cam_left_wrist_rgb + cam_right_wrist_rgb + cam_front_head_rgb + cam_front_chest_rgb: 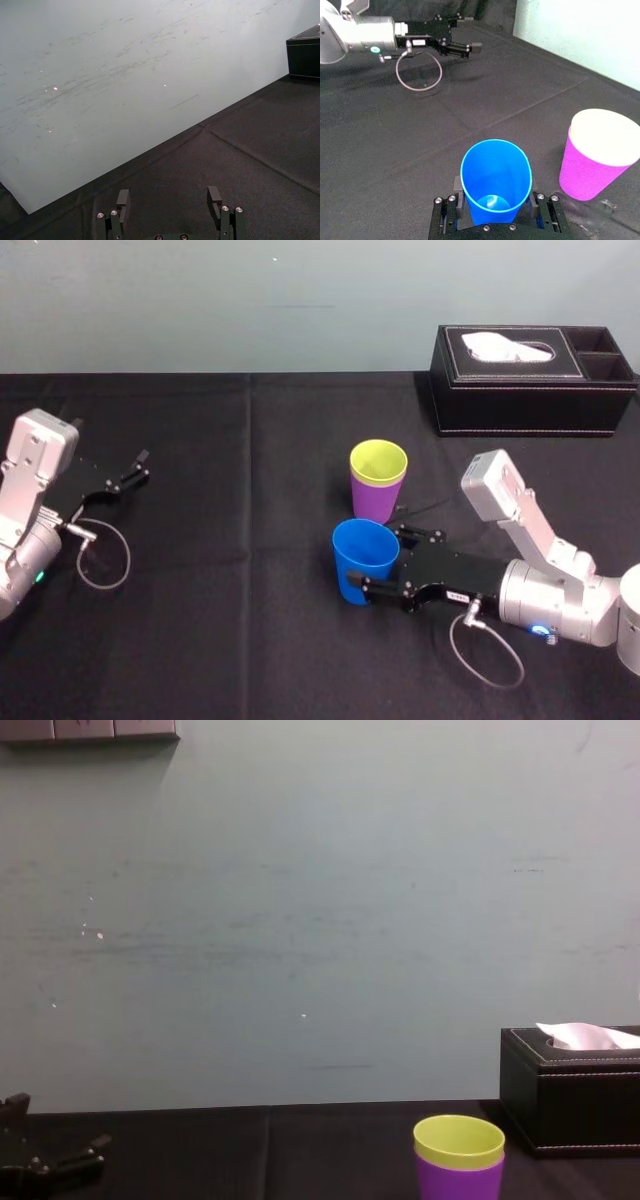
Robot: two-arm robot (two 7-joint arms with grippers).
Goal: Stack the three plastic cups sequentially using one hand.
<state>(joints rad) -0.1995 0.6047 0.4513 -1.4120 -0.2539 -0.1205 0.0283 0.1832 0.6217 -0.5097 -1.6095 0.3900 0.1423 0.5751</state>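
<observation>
A black cloth-covered table [230, 640] spans the work area, ending at a pale green wall [200, 300]. At the far right of the table, against the wall, sits a black tissue box [530, 380] with a white tissue poking out of its top.

The right arm reaches in from the right, low over the cloth, and its right gripper [375, 560] lies near the middle of the table. Its jaws are spread about a cup's width and closed against the sides of the blue cup [362, 552], one black finger on each side of it, as the right wrist view shows [495, 175]. The blue cup has its mouth upward and leans slightly. I cannot tell whether its base touches the cloth.

Just beyond the blue cup, toward the wall, stands the purple cup [372, 502], upright on the cloth. The yellow-green cup [378, 462] is nested inside it, so only its rim band shows above the purple one. The chest view shows the same pair from the side.

The left gripper [143, 466] is parked at the left side of the table, well apart from the cups. Its jaws are wide open with nothing between them.
</observation>
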